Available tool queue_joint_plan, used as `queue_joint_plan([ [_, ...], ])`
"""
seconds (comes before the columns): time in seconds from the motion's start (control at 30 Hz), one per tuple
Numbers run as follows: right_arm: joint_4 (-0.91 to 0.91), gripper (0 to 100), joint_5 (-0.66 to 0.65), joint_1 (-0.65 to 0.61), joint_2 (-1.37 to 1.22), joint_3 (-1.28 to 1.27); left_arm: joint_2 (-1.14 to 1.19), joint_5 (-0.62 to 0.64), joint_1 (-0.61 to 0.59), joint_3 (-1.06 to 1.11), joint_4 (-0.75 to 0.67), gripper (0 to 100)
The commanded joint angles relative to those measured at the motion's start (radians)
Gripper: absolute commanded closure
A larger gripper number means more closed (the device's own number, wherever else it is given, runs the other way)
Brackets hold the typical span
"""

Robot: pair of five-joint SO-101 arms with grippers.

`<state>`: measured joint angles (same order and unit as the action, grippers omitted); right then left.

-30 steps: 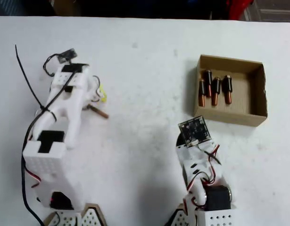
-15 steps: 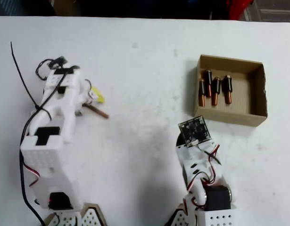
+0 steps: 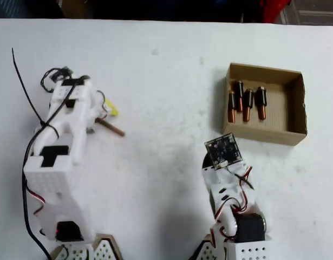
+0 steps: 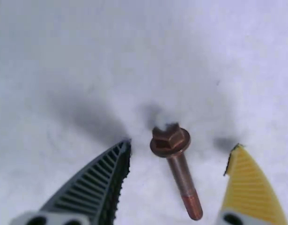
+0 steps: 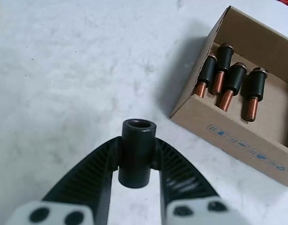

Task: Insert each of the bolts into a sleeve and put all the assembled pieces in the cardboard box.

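The step in hand looks like the pickup of the last loose bolt [image 4: 177, 165]. The left claw [image 4: 181, 144] stands apart, its dark finger on one side of the bolt and its yellow finger on the other. The bolt lies flat on the surface [image 4: 87, 47] between them, with its hex head level with the fingertips and its threaded shank running back toward the palm. The head sits closer to the dark finger and the thread end closer to the yellow one, so the bolt is slightly skewed in the gap.

To do this well, the claw should probably settle low enough to catch the shank rather than the flange. It should close slowly, since a round shank may roll or swivel on the surface. A grip near the head would leave the threads free for insertion.

The right claw [image 5: 137, 149] is clamped on a black sleeve [image 5: 137, 161], with the bore open at the end beyond its tips. Ahead of it and to one side sits the cardboard box [image 5: 228, 133], which holds four assembled pieces [image 5: 228, 84].

Against the frame a second ago, the left arm has drawn back and sideways in the high view, which brings the claw [image 3: 104, 111] over the bolt's head end. Over the last half second it has barely shifted. The bolt, the right arm and the box have not moved.
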<state>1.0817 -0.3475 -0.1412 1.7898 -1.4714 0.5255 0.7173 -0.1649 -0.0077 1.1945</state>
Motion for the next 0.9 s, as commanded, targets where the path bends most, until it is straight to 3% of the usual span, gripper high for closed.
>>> queue_joint_plan([
  [0.0,-0.024,98.1,0.002,0.008,0.012,0.005,-0.002,0.017,0.045,-0.035,-0.017,66],
  [0.87,-0.024,98.1,0.002,0.008,0.012,0.005,-0.001,0.322,0.076,-0.034,0.003,66],
])
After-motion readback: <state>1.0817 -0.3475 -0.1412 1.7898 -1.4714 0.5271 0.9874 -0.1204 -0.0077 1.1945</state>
